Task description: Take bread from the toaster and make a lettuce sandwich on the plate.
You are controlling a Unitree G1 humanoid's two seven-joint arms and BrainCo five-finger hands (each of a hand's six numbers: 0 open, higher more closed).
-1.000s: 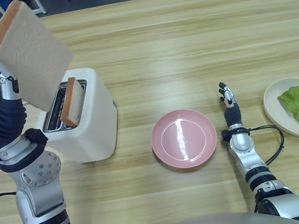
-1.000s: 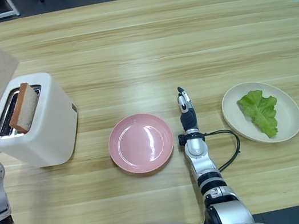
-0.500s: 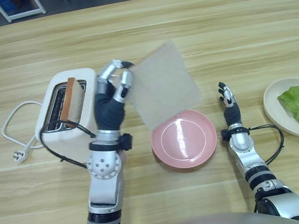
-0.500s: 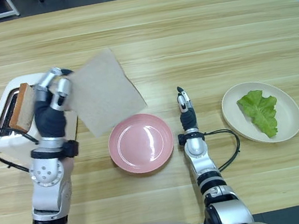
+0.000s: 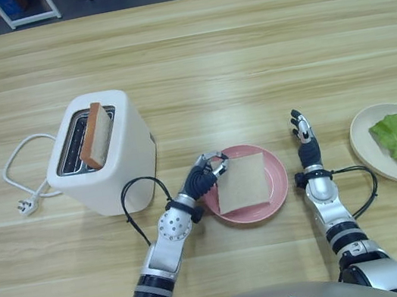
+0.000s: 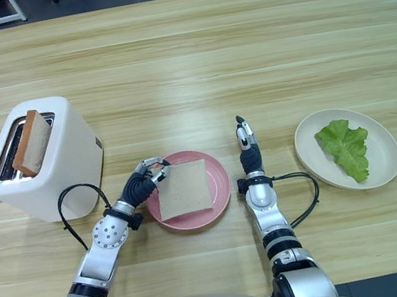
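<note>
One bread slice (image 5: 243, 182) flat on pink plate (image 5: 279, 180), gripped at its corner by left hand (image 5: 205, 179); right hand (image 5: 305, 143) unclenched, empty, beside plate.

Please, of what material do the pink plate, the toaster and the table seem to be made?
Pink plate, under the bread slice: smooth, slightly shiny rim; glazed ceramic or hard plastic, I cannot tell.
Toaster: smooth white shell with rounded corners, probably plastic.
Table: pale wood grain in long strips, low sheen; solid wood or laminate.
</note>
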